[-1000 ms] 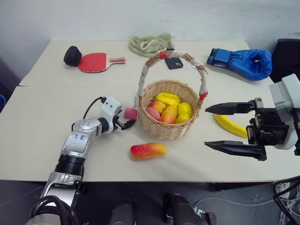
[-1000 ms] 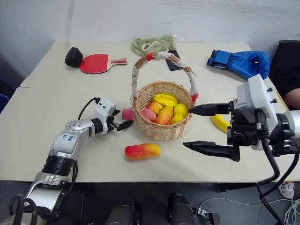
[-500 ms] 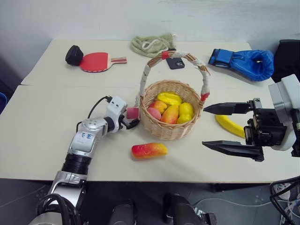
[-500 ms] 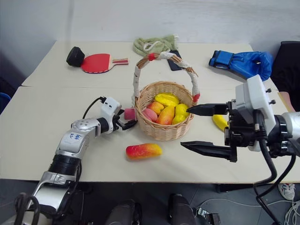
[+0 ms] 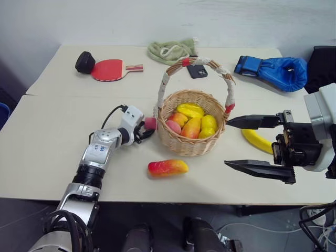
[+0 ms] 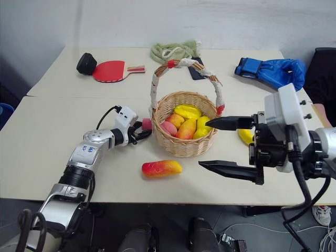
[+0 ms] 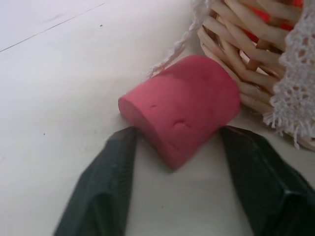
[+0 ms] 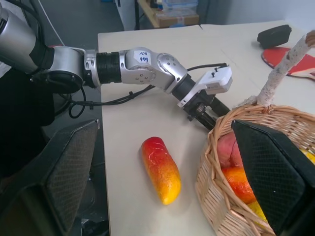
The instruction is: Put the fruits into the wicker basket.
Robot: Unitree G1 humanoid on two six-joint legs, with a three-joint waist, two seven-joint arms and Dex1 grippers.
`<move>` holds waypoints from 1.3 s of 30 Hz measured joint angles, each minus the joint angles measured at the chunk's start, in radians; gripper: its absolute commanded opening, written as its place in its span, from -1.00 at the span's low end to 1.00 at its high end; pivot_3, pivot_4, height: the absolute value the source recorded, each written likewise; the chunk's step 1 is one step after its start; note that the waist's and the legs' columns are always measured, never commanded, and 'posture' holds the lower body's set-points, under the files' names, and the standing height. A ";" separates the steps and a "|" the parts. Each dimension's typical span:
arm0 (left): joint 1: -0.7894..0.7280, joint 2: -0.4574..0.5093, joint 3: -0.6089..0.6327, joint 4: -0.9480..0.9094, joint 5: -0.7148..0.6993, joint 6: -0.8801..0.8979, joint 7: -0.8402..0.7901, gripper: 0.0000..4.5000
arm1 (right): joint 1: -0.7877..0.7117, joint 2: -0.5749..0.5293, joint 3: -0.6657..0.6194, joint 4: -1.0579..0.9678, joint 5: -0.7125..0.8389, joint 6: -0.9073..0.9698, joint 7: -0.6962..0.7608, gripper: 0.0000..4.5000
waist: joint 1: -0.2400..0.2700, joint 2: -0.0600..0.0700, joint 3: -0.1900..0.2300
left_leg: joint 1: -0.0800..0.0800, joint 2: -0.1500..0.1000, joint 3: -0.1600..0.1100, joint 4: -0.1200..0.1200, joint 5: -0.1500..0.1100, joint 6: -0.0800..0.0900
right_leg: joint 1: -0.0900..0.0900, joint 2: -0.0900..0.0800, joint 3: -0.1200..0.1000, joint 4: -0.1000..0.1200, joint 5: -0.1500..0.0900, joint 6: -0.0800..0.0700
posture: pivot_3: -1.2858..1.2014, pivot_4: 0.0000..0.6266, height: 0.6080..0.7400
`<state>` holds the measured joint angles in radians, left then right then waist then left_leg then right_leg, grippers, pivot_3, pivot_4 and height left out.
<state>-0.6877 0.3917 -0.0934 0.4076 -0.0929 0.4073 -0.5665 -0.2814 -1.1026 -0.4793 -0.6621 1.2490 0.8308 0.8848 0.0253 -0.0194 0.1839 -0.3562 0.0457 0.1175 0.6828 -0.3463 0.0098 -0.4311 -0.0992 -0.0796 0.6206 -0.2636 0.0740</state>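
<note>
The wicker basket stands mid-bench and already holds about 5 fruits: yellow, orange and pink pieces heaped inside its rim. 2 are left out. The mango-like piece lies on the bench just near of the basket, and the banana lies to the basket's right, partly hidden behind the right claw. So I judge the job well over halfway done.

The left claw sits low at the basket's left wall, its 2 black fingers either side of a small pink block; 1 tip looks to touch the block, but whether the block is actually clamped I cannot tell. That block is not a fruit, so this grasp seems beside the task. The right claw stands wide apart and empty, raised to the right of the basket.

The basket is round, tan, tightly woven, with a tall arched handle wrapped in white cord and bound in red. The fruits look smooth, glossy and hard like plastic; the mango piece is elongated, shading red to yellow. The block is matte, flat-faced, with a rounded back and small dents.
</note>
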 measured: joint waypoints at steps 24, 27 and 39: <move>0.373 0.161 0.290 -0.509 -0.114 0.328 0.043 -0.51 | 0.003 0.000 0.003 0.006 0.031 -0.011 0.022 1.00 | -0.015 -0.001 0.001 | -0.001 0.003 -0.001 0.000 -0.002 -0.001 | 0.000 -0.001 0.005 -0.004 -0.001 -0.001 | 0.03 -0.52 1.00; 0.465 0.161 0.436 -0.550 -0.133 0.400 0.119 -0.51 | -0.035 0.000 0.016 0.014 0.035 -0.019 0.031 1.00 | -0.022 -0.001 0.001 | -0.002 0.003 -0.002 0.000 -0.003 -0.001 | 0.000 -0.001 0.006 -0.004 -0.001 -0.001 | 0.03 -0.52 1.00; 0.630 0.204 0.642 -0.569 -0.140 0.397 0.204 0.04 | -0.143 0.020 0.169 0.073 -0.043 -0.038 0.085 1.00 | -0.013 -0.002 0.001 | -0.002 0.002 -0.005 -0.002 -0.004 -0.002 | -0.001 -0.005 0.005 -0.004 -0.002 -0.004 | 0.03 -0.52 1.00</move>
<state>-0.0579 0.5954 0.5490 -0.1617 -0.2331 0.8040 -0.3623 -0.4246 -1.0828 -0.3103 -0.5893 1.2060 0.7924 0.9694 0.0127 -0.0209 0.1847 -0.3578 0.0482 0.1129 0.6809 -0.3504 0.0076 -0.4321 -0.1047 -0.0750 0.6169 -0.2658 0.0700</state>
